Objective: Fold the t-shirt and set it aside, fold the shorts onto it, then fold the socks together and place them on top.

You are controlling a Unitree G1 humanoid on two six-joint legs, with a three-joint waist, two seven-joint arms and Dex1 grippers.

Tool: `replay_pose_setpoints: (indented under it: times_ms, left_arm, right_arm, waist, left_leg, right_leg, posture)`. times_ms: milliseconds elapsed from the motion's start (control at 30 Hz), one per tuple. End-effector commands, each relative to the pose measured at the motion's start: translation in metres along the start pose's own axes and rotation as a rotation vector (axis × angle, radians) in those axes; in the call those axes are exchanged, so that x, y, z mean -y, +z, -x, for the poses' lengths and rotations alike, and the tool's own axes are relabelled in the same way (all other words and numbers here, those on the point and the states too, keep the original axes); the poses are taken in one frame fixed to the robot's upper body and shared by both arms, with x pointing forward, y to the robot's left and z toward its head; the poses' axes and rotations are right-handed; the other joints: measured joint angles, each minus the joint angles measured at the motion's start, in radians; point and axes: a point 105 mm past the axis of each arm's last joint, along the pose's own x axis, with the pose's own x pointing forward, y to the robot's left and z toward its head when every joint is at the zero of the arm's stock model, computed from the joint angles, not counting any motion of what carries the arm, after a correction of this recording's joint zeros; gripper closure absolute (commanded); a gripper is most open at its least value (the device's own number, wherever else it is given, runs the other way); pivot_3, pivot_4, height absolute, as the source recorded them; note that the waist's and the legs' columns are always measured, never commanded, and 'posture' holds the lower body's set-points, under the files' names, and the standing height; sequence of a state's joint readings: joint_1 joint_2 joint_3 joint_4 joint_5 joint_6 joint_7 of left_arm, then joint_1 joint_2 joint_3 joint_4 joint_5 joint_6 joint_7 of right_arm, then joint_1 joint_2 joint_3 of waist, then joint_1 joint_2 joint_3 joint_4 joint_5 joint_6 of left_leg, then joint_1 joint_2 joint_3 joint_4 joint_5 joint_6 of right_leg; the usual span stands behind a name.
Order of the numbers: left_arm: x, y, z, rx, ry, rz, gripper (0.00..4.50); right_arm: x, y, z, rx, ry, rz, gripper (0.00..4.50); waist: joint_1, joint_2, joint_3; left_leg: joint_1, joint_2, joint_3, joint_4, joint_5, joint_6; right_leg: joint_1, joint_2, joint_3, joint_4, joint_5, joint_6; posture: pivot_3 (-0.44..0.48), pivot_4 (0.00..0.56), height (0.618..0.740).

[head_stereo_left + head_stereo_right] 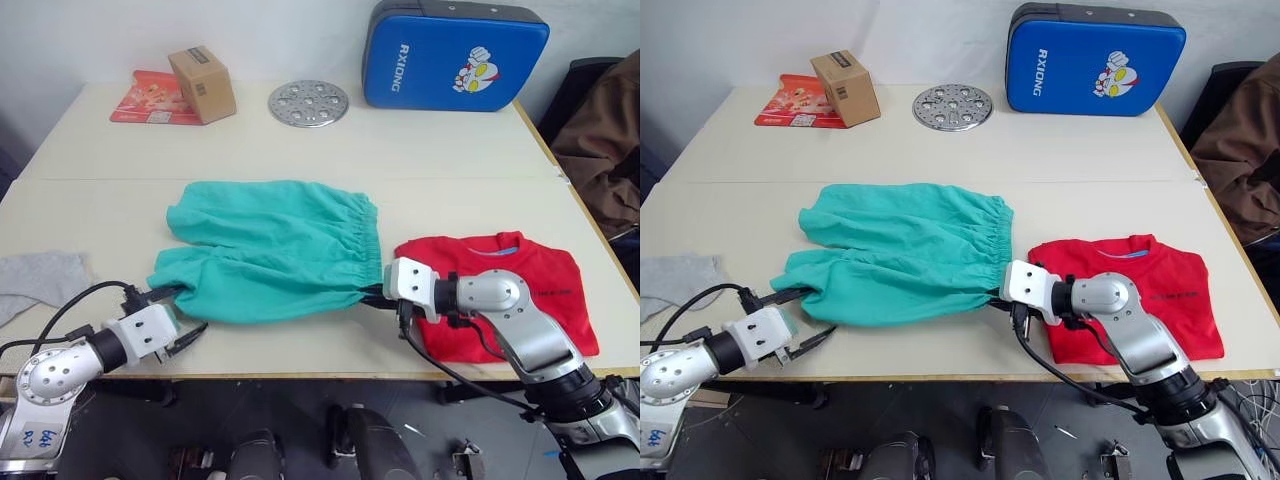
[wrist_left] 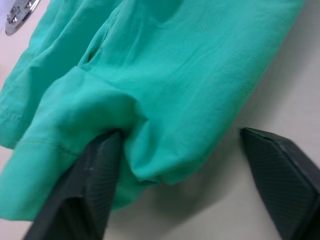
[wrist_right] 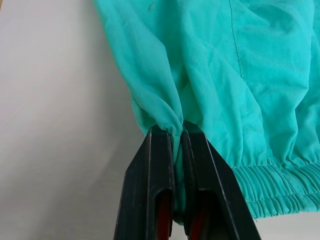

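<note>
- Head views: the t-shirt (image 1: 520,290) lies folded on the bench (image 1: 300,150) at my right, so this step looks done. The shorts (image 1: 270,250) are spread flat beside it, not yet folded. The socks (image 1: 35,280) wait at the far left edge.
- Left wrist view: my left fingers (image 2: 95,185) stand apart around the leg hem, not clenched.
- Right wrist view: my right fingers (image 3: 165,190) pinch the shorts near the waistband.

The shorts (image 1: 275,248) are seen as matt teal woven cloth, gathered at the waistband. The t-shirt (image 1: 520,285) is matt red fabric. Ribbed black rubbery pads (image 2: 95,185) are shown; the counter (image 1: 420,150) looks smooth, matt.
</note>
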State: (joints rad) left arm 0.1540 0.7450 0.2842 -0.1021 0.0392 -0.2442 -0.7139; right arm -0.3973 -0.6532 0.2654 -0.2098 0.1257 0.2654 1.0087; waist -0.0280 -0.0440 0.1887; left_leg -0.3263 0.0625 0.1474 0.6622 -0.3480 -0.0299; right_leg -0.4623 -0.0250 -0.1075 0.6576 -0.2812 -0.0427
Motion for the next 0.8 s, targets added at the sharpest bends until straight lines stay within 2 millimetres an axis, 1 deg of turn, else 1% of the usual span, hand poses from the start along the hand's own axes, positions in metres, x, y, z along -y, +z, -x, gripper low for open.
replay_pose_setpoints:
  times_ms: [33, 167, 233, 300, 367, 433, 533, 600, 633, 700, 767, 800]
  left_arm:
    - [-0.009, -0.005, -0.003, -0.012, 0.036, -0.032, 1.88]
    - [-0.014, -0.002, -0.005, 0.004, 0.043, -0.042, 3.17]
    - [-0.014, -0.002, -0.003, -0.003, 0.005, -0.040, 3.86]
    - [-0.013, -0.001, 0.003, -0.023, -0.086, -0.024, 4.48]
    - [-0.012, -0.002, 0.012, -0.056, -0.173, 0.001, 4.48]
    - [-0.004, -0.002, 0.028, -0.100, -0.333, 0.072, 4.48]
    - [0.015, -0.002, 0.068, -0.236, -0.624, 0.228, 4.48]
    - [0.024, 0.002, 0.091, -0.297, -0.773, 0.295, 4.48]
    - [0.025, 0.004, 0.097, -0.310, -0.807, 0.316, 4.48]
    - [0.026, 0.009, 0.111, -0.334, -0.883, 0.370, 4.48]
    - [0.017, 0.013, 0.116, -0.354, -0.896, 0.395, 4.48]
    - [0.011, 0.015, 0.114, -0.346, -0.885, 0.391, 4.48]
  right_arm:
    - [0.003, 0.011, 0.005, 0.037, -0.027, 0.031, 4.50]
    - [0.003, 0.010, 0.005, 0.038, -0.028, 0.030, 4.50]
    - [0.003, 0.009, 0.005, 0.036, -0.029, 0.030, 4.50]
    - [0.005, 0.008, 0.007, 0.034, -0.030, 0.031, 4.50]
    - [0.006, 0.008, 0.010, 0.032, -0.031, 0.030, 4.50]
    - [0.008, 0.008, 0.015, 0.031, -0.031, 0.021, 4.50]
    - [0.008, 0.010, 0.028, 0.042, -0.023, -0.023, 4.50]
    - [0.001, 0.012, 0.036, 0.052, 0.013, -0.065, 4.50]
    - [-0.002, 0.013, 0.038, 0.055, 0.030, -0.079, 4.50]
    - [-0.014, 0.018, 0.047, 0.076, 0.091, -0.139, 4.50]
    - [-0.021, 0.022, 0.054, 0.094, 0.118, -0.211, 4.50]
    - [-0.023, 0.023, 0.056, 0.095, 0.119, -0.223, 4.50]
  waist:
    - [0.000, 0.000, 0.000]
    - [-0.002, 0.000, 0.000]
    - [-0.002, 0.000, 0.000]
    - [-0.002, 0.000, 0.000]
    - [-0.003, 0.000, 0.000]
    - [-0.004, 0.001, 0.001]
    - [-0.006, 0.001, 0.001]
    - [-0.004, 0.002, 0.001]
    - [-0.002, 0.002, 0.001]
    - [0.000, 0.003, 0.002]
    - [0.002, 0.004, 0.002]
    - [0.003, 0.003, 0.002]
  left_leg:
    - [0.000, 0.000, 0.000, 0.000, 0.000, 0.000]
    - [0.001, 0.000, 0.001, 0.000, 0.000, 0.000]
    - [0.000, 0.000, 0.001, 0.000, 0.000, -0.001]
    - [0.000, 0.001, 0.001, 0.000, 0.000, -0.001]
    - [0.000, 0.001, 0.001, 0.000, 0.000, -0.001]
    - [0.001, 0.001, 0.001, -0.001, 0.000, -0.001]
    - [0.000, 0.001, 0.002, -0.001, 0.000, -0.003]
    - [0.000, 0.002, 0.002, -0.002, 0.001, -0.007]
    - [0.000, 0.001, 0.002, -0.002, 0.001, -0.007]
    - [0.000, 0.001, 0.001, -0.002, 0.001, -0.007]
    - [0.000, 0.001, 0.001, -0.002, -0.001, -0.003]
    - [-0.001, 0.000, 0.000, -0.001, -0.001, -0.002]
  right_leg:
    - [0.000, 0.000, 0.000, 0.000, 0.000, 0.000]
    - [0.000, 0.000, 0.000, 0.000, 0.000, 0.000]
    - [0.000, 0.000, 0.000, 0.000, 0.000, 0.000]
    - [0.000, 0.000, -0.001, 0.000, 0.000, 0.000]
    - [-0.001, 0.000, -0.001, 0.000, 0.000, 0.000]
    - [-0.001, 0.000, -0.001, 0.000, 0.000, 0.000]
    - [-0.001, 0.001, -0.001, -0.001, -0.001, 0.000]
    - [-0.002, 0.001, -0.001, -0.001, -0.002, -0.001]
    - [-0.002, 0.001, -0.001, -0.001, -0.002, 0.000]
    - [-0.002, 0.001, -0.001, -0.002, -0.002, 0.000]
    - [-0.001, 0.001, -0.001, -0.002, -0.002, 0.000]
    - [-0.001, 0.001, -0.001, -0.003, -0.003, 0.000]
  posture:
    - [0.000, 0.150, 0.740]
    - [0.000, 0.150, 0.740]
    - [0.000, 0.150, 0.740]
    - [0.000, 0.150, 0.740]
    - [0.000, 0.150, 0.740]
    - [0.000, 0.150, 0.740]
    - [0.000, 0.150, 0.740]
    - [0.000, 0.150, 0.740]
    - [0.000, 0.150, 0.740]
    - [0.000, 0.150, 0.740]
    - [0.000, 0.150, 0.740]
    - [0.000, 0.150, 0.740]
